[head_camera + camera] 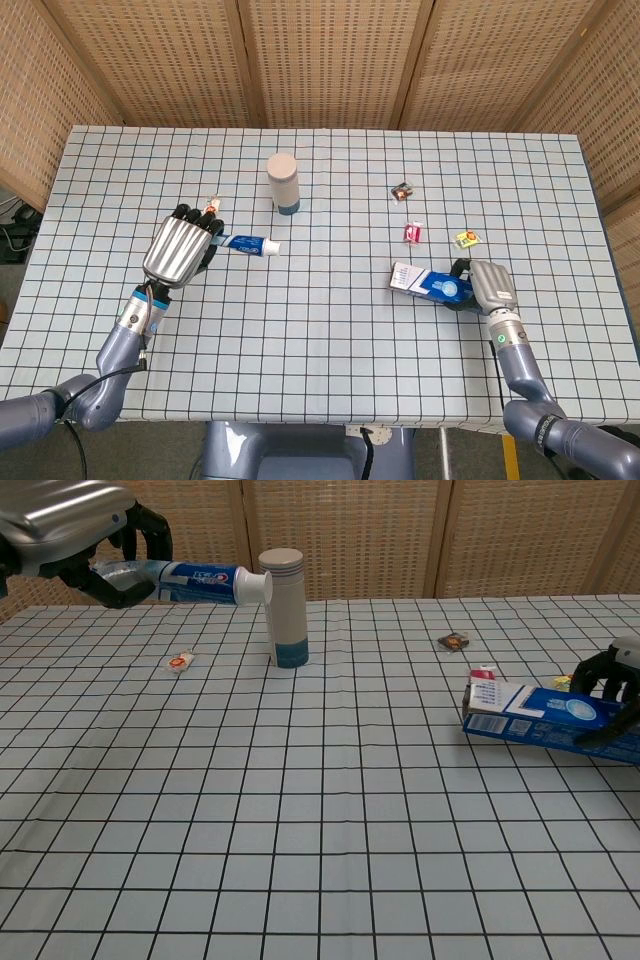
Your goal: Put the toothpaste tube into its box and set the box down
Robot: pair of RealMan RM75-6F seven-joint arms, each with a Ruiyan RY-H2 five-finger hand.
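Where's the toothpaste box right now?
The toothpaste box is on the right side of the head view, gripped by the right hand and tilted up off the table, open end toward the centre, just below the red wrapper.

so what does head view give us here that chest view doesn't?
Head view only: both forearms and the whole table, edge to edge. Chest view only: side-on look at the toothpaste tube held clear above the table, and the box tilted, open end raised. Both: left hand holding the tube, right hand gripping the box, white bottle, small wrappers.
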